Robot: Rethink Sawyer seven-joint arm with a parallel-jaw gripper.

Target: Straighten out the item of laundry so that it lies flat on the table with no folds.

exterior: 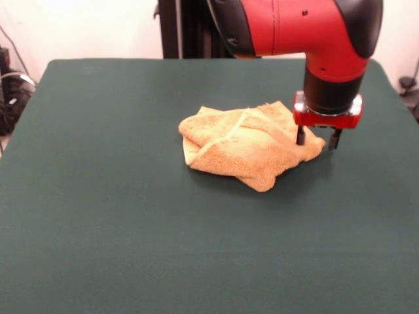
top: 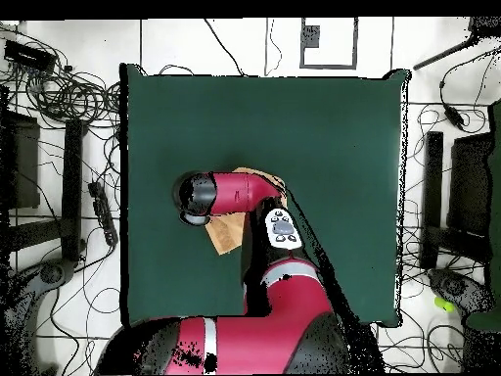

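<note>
The orange-yellow towel (exterior: 245, 147) lies crumpled and folded over itself a little right of the middle of the dark green table (exterior: 98, 209). My gripper (exterior: 317, 139) is low at the towel's right corner, jaws apart. One fingertip (exterior: 300, 136) is against the cloth, the other is just off its edge. In the overhead view the red arm (top: 245, 191) covers most of the towel; only a corner (top: 228, 236) and a strip at the arm's far side show on the table (top: 333, 137). The gripper itself is hidden there.
The black pedestal column (exterior: 177, 26) stands behind the table's far edge. Cables and equipment (top: 68, 98) lie on the floor around the table, with dark stands (top: 435, 186) at the right side.
</note>
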